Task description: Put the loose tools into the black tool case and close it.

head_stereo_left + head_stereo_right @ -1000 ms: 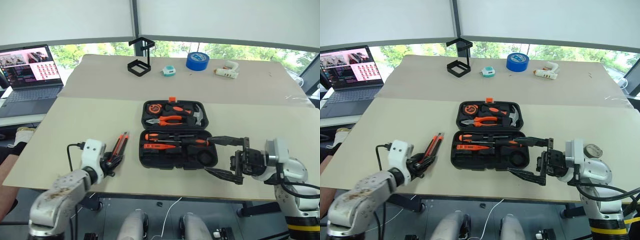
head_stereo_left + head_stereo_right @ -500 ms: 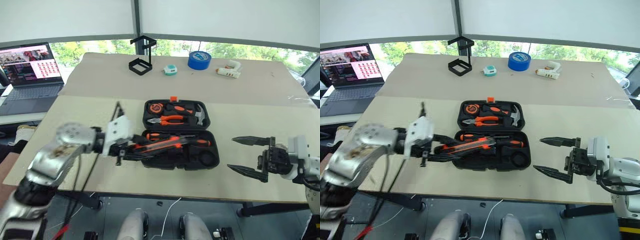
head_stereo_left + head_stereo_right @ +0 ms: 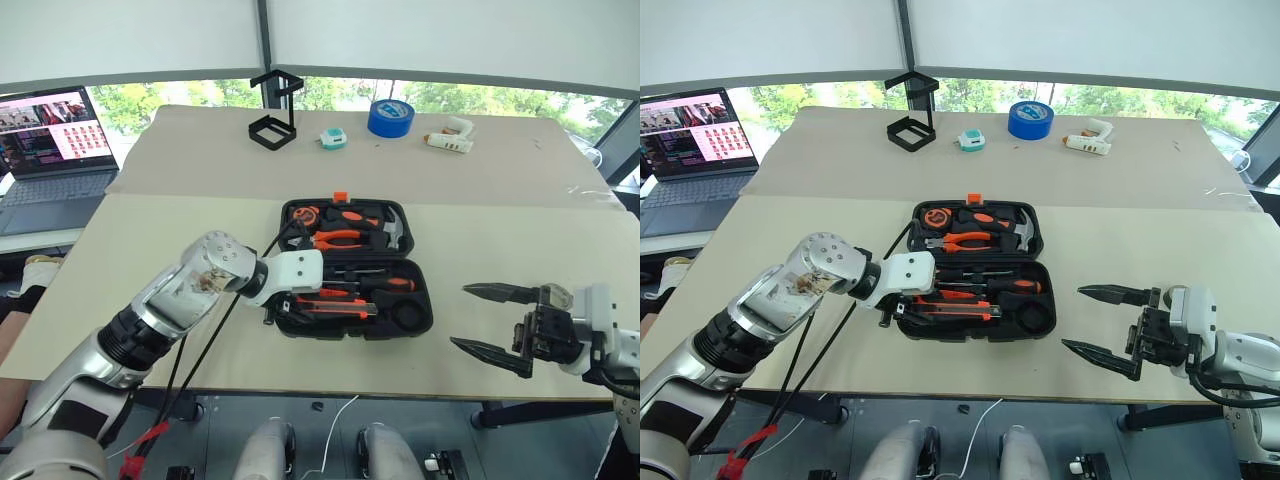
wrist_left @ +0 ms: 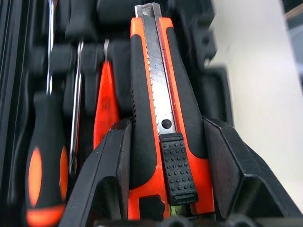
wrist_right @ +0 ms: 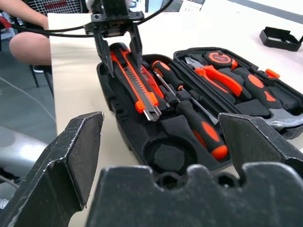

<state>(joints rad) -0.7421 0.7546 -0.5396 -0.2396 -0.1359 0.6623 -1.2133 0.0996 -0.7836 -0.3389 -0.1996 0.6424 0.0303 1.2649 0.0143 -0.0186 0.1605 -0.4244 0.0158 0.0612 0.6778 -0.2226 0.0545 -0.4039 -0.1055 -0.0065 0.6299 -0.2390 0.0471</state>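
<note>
The black tool case [image 3: 355,265] lies open in the middle of the table [image 3: 180,230], its lid half on the far side with a small orange latch [image 3: 343,197] at its far edge. The left gripper [image 3: 283,303] reaches over the near left corner of the case and grips the orange-and-black utility knife [image 4: 161,118] between its fingers [image 4: 106,179], holding it lengthwise over the near half of the case, just beside two screwdrivers [image 3: 375,285] that lie in the moulded slots. The lid half holds pliers [image 3: 335,238], a hammer [image 3: 395,232] and a small tape measure [image 3: 305,213]. The right gripper [image 3: 490,325] hovers to the right of the case, its two fingers spread wide and empty. At the far side of the table stand a black frame stand [image 3: 272,122], a blue tape roll [image 3: 390,117] and a white glue gun [image 3: 447,137]. A laptop [image 3: 55,150] sits at the far left.
</note>
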